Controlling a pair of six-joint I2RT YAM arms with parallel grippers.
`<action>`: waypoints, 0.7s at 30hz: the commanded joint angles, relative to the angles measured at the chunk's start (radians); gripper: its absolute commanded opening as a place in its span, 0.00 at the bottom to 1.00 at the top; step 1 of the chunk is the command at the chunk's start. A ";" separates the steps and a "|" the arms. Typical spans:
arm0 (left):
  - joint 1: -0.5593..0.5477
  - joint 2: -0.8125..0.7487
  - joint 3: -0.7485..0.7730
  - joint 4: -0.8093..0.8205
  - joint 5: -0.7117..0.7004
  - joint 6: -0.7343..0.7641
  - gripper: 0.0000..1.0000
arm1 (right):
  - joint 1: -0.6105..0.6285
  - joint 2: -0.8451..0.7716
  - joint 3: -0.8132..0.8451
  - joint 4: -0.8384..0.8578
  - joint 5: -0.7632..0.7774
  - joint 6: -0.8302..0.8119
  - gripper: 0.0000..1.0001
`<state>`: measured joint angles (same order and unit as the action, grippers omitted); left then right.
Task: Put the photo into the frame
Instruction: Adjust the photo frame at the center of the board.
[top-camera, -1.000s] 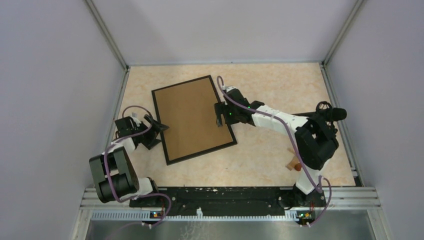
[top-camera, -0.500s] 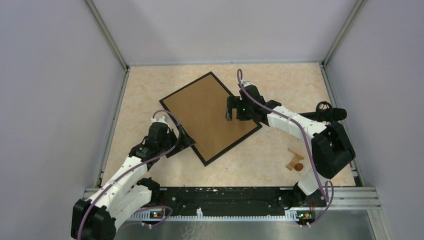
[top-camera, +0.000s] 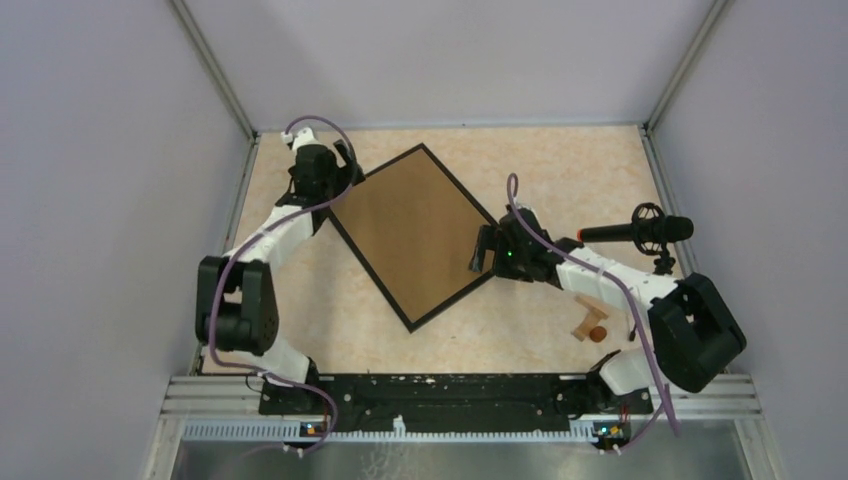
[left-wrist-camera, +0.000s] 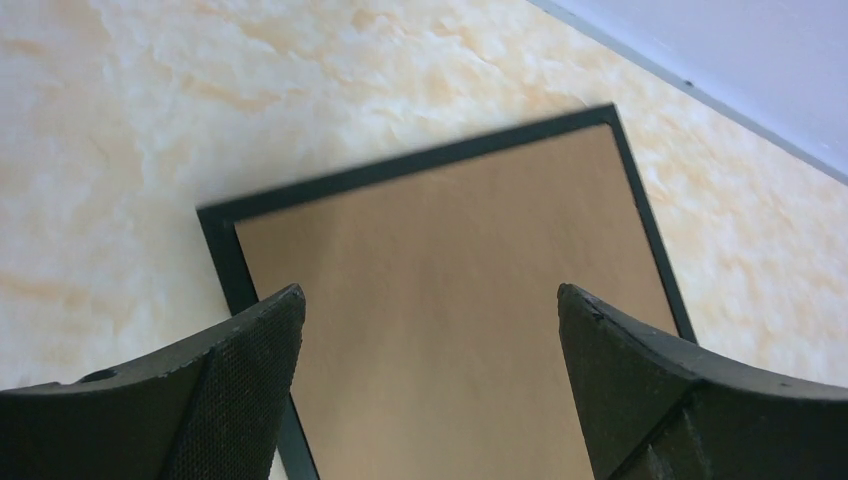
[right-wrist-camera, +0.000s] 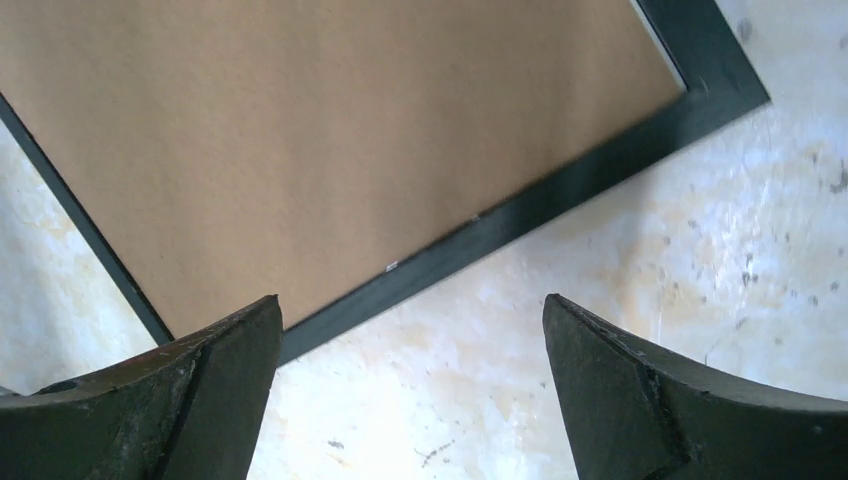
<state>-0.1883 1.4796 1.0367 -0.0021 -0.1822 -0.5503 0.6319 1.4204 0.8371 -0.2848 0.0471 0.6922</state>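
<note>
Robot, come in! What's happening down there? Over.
Left end effector open, empty. Right end effector open, empty. Frame flat, brown side up. Nothing blocking.

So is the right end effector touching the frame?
Cannot tell. In the right wrist view the open right end effector hangs over the edge of the frame, but no view shows a gap or contact.

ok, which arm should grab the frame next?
Probably right: right gripper open, low, lined up on an edge of the frame. Left gripper open too, but higher over its back.
</note>
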 joint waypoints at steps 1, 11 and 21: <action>0.101 0.227 0.145 0.194 0.157 0.062 0.99 | -0.001 -0.095 -0.067 0.088 -0.009 0.110 0.99; 0.176 0.683 0.562 0.187 0.412 0.162 0.99 | -0.029 -0.007 -0.085 0.143 -0.009 0.142 0.99; 0.181 0.775 0.531 0.141 0.472 -0.005 0.99 | -0.055 0.124 -0.098 0.248 -0.006 0.255 0.99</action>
<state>-0.0135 2.2520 1.5955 0.1352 0.2283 -0.4564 0.5800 1.5085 0.7460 -0.1287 0.0307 0.8932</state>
